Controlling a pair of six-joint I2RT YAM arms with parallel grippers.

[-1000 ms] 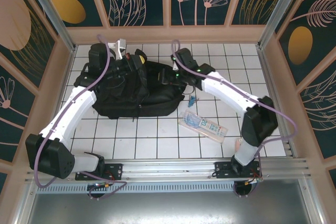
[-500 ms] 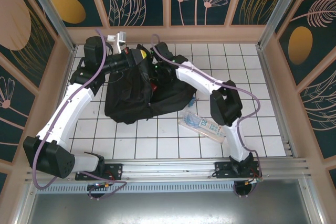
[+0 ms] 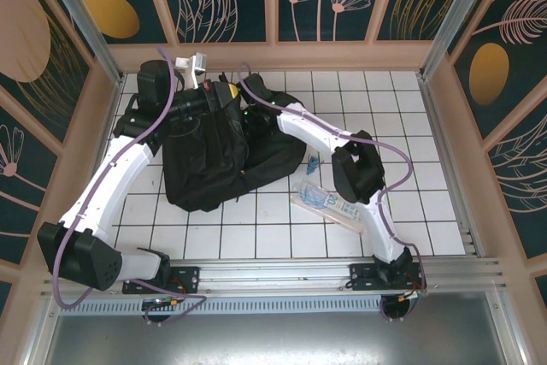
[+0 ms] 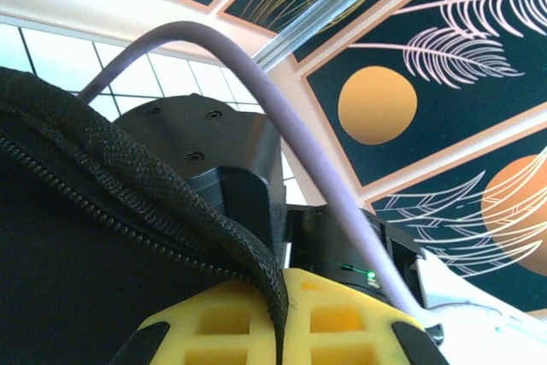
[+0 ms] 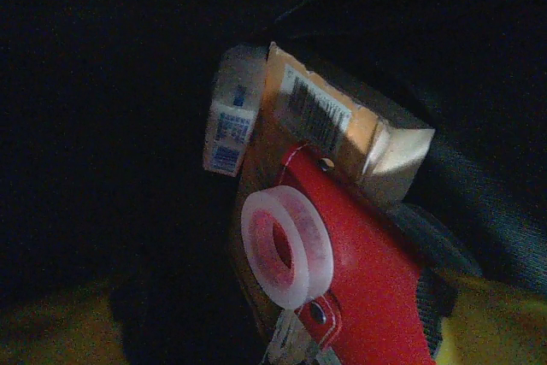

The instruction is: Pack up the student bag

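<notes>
White tiled table point(image 3: 410, 108) carries large black fabric backpack point(image 3: 209, 168), left of centre, mouth open. Inside: red snap-button case, translucent roll of tape, tan cardboard box point(image 5: 342, 126), small white carton point(image 5: 229, 113). Left gripper point(image 4: 282, 326) clenched on zipper rim. Right gripper point(image 5: 273, 326) inside backpack, fingers spread, released.
</notes>
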